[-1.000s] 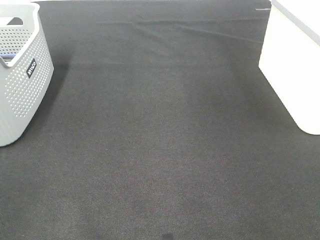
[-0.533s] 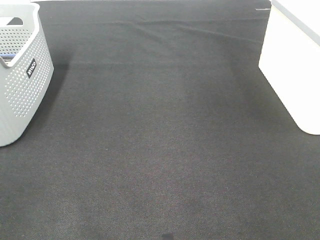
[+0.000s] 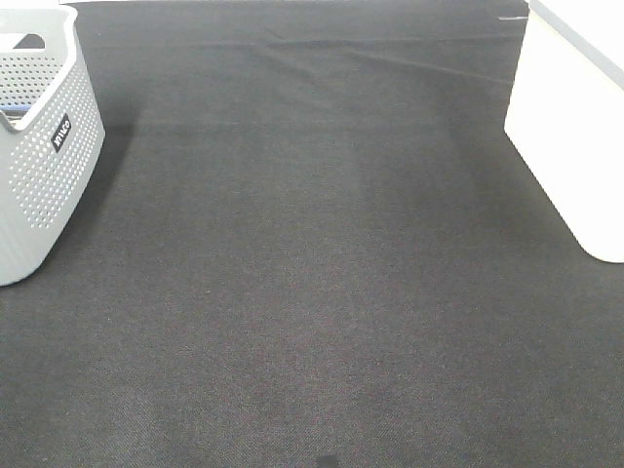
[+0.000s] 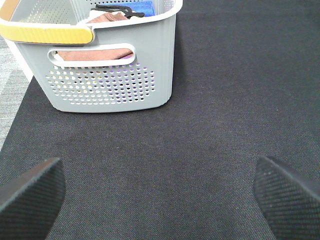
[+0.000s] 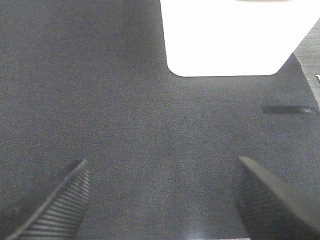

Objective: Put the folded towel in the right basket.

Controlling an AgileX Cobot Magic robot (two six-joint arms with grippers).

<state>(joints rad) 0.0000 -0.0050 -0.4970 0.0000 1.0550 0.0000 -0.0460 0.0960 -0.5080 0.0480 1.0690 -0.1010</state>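
Both grippers — left gripper (image 4: pixel 160 200) and right gripper (image 5: pixel 160 200) — are wide open and hold nothing, near the gray basket (image 4: pixel 115 65) — and the white basket (image 5: pixel 230 40).

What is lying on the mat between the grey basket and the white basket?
Only bare black mat lies between the grey basket and the white basket; the exterior high view shows this.

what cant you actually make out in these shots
- Inside of the white basket: cut off by the frame edge in the exterior high view; the right wrist view shows only its outer wall.
- Towels in the grey basket: mostly hidden by its wall; only brown cloth and a blue corner show.
- Left gripper and right gripper: fingertips only, none in the exterior high view.
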